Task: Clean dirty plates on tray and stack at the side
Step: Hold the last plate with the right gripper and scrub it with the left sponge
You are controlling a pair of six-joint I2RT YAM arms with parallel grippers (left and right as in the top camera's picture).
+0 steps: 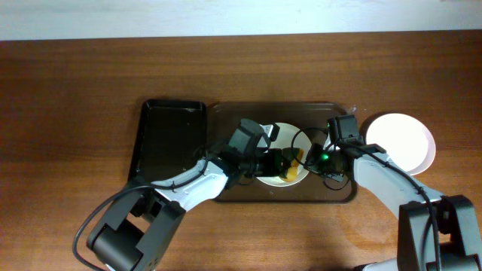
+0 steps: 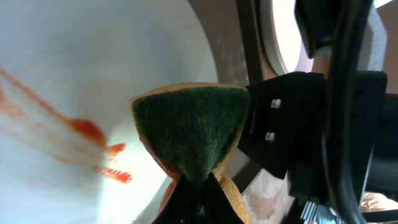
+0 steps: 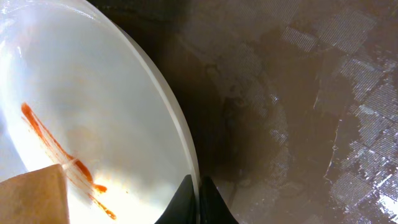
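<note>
A white plate (image 1: 280,137) with an orange-red sauce streak (image 2: 87,130) lies on the dark-brown tray (image 1: 226,117). My left gripper (image 2: 199,198) is shut on a yellow sponge with a green scouring face (image 2: 189,127) and holds it over the plate's right part, next to the streak. The sponge also shows in the overhead view (image 1: 291,167). My right gripper (image 3: 198,194) is shut on the plate's rim (image 3: 180,130) at its right edge, and the streak (image 3: 56,149) shows in its view. White plate ware (image 1: 399,140) sits on the bare wood table to the right of the tray; I cannot tell whether it is one plate or a stack.
A narrower black tray (image 1: 169,135) lies against the brown tray's left end. The brown tray's floor (image 3: 298,112) to the right of the plate looks wet and smeared. The left arm crosses over the brown tray's left end, the right arm over its right end.
</note>
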